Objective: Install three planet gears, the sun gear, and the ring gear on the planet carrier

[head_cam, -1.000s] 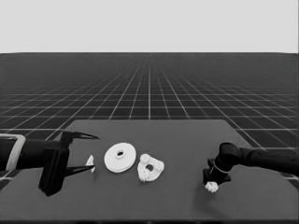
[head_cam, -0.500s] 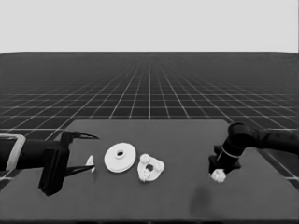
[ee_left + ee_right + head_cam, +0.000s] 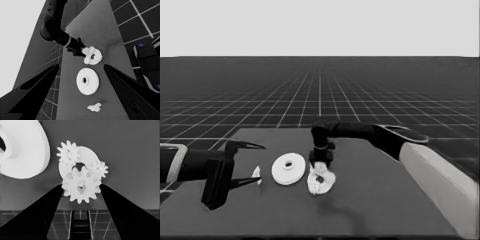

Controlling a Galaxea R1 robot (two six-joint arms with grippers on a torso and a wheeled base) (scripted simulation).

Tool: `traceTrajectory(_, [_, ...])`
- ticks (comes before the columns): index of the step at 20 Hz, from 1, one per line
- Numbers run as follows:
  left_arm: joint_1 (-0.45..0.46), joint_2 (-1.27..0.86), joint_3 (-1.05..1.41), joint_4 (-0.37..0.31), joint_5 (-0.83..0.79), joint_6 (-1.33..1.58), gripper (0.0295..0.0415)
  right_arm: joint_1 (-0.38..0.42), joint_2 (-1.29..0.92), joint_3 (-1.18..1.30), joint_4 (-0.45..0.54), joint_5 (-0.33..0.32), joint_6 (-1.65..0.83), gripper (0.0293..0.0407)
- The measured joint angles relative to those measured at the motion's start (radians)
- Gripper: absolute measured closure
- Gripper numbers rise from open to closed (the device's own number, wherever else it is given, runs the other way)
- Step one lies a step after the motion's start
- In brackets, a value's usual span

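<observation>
— Where is your right end effector (image 3: 321, 165)?

— Over the middle of the surface (image 3: 385, 200), just above the smaller round part (image 3: 321, 183). Between my fingers I am grasping a gear (image 3: 81, 185); both fingers press on its teeth. It hangs over the smaller round part, beside the wide hole.

— What already sits there?

— Three gears on the smaller round part, spaced around its hole. Whether the gear I hold touches them, I cannot tell.

— And around it?

— The larger round part (image 3: 289, 169) lies flat just beside it, toward the surface's left end, a narrow gap between them. Open surface stretches to my right and toward the front edge.

— The other arm?

— My left end effector (image 3: 252, 164) waits over the left end, fingers spread apart, holding nothing. A thin white piece (image 3: 257, 174) lies near its lower fingertip, between it and the larger round part.
</observation>
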Motion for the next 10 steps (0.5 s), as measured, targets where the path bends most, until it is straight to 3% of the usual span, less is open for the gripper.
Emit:
traceTrajectory(2, [0.000,0.000,0.000,0.000,0.000,0.000,0.0326,0.000,0.011,-0.021,0.001,0.002,-0.010,0.0390])
traceTrajectory(5, [0.000,0.000,0.000,0.000,0.000,0.000,0.0326,-0.099,0.029,-0.083,-0.093,0.031,-0.048,0.0390])
traceTrajectory(10, [0.000,0.000,0.000,0.000,0.000,0.000,0.0326,-0.121,0.035,-0.103,-0.114,0.040,-0.060,0.0390])
